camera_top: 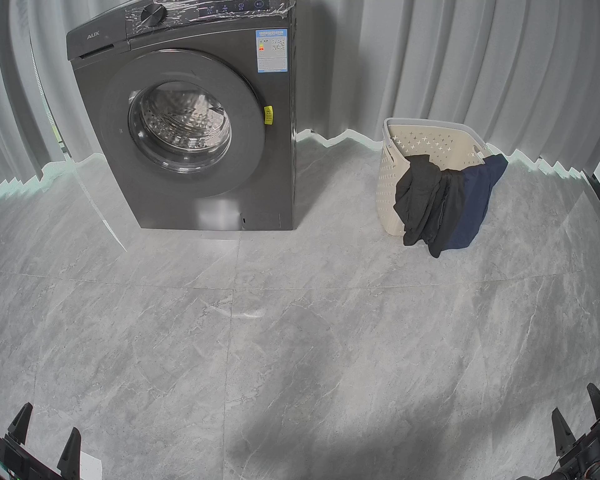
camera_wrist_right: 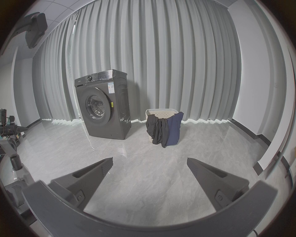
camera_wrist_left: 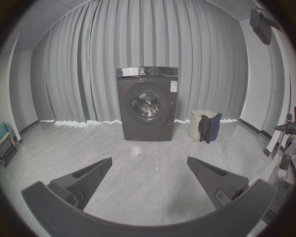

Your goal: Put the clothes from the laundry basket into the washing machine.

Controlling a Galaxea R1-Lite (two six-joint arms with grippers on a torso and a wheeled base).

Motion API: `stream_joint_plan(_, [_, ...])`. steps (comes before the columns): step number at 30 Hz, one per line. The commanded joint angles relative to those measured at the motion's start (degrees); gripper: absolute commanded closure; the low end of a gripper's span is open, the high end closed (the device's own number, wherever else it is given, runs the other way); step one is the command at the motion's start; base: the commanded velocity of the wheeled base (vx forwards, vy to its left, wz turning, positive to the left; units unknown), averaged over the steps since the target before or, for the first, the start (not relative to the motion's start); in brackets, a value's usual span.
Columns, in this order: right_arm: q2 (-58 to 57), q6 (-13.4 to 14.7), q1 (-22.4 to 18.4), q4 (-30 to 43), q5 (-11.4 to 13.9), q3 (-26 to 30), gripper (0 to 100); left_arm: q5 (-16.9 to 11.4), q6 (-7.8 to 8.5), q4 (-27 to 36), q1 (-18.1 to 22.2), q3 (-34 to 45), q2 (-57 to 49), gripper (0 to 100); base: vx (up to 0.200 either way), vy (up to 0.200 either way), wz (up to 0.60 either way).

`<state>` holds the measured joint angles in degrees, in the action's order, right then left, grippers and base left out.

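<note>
One washing machine, dark grey, front-loading, on the grey tiled floor ahead and to the left, back to the pale curtain. Round door flush with the front, seemingly closed, drum visible through the glass. Three markings on its face: pale lettering on the drawer panel at upper left; one blue-and-white sticker at upper right, print too small to make out; one small yellow tag at the door's right edge. One knob on the film-wrapped control strip.

One laundry basket, cream, perforated, well apart from the machine on its right, also near the curtain. Two pieces of clothing told apart by colour, both draped over the near rim and hanging down the outside: one black garment, one navy garment beside it, touching. Further pieces inside: cannot tell.

Two grippers, low and near, well short of both machine and basket: left gripper, jaws spread, holding nothing; right gripper, jaws likewise spread and empty.
</note>
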<state>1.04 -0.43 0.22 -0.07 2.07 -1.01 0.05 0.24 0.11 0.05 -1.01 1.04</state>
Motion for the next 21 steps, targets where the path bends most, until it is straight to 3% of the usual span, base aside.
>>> stream_joint_plan(1, [-1.04,-0.01,-0.04,-0.01,0.04,1.01,0,0.04,0.02,0.07,0.04,0.92,-1.04,0,0.0,-0.2,0.0])
stream_joint_plan(10, [-1.04,-0.01,0.04,-0.01,0.04,1.01,0,0.04,0.02,-0.02,-0.05,0.92,-1.04,0,0.0,-0.2,0.0])
stream_joint_plan(21, [-1.04,-0.01,0.04,-0.01,0.04,1.01,0,0.04,-0.16,-0.02,-0.05,0.92,-1.04,0,0.0,0.0,0.0])
